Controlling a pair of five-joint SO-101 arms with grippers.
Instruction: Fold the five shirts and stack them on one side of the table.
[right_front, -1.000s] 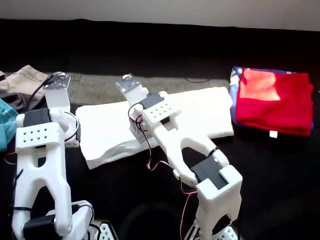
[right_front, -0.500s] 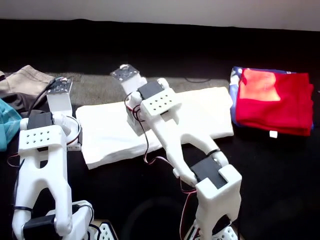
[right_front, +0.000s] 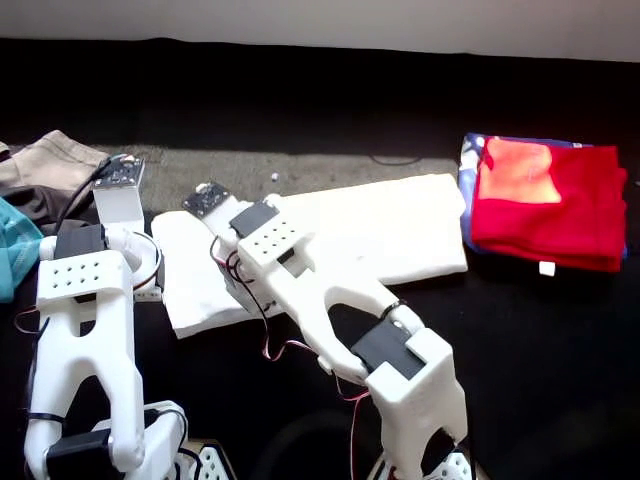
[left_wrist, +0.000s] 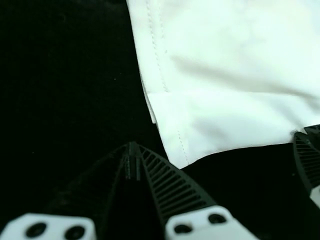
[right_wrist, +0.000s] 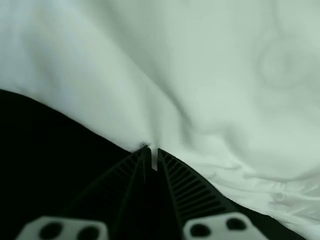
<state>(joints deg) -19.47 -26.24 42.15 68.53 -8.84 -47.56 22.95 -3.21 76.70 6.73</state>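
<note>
Black bench: right hand pinches white shirt edge, looks mid-fold; left hand closed, empty, just beside; next probably carry edge over

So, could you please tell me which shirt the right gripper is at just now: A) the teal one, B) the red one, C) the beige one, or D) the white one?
D: the white shirt spreads out under the right gripper, which is closed on the cloth's edge where the creases meet.
</note>
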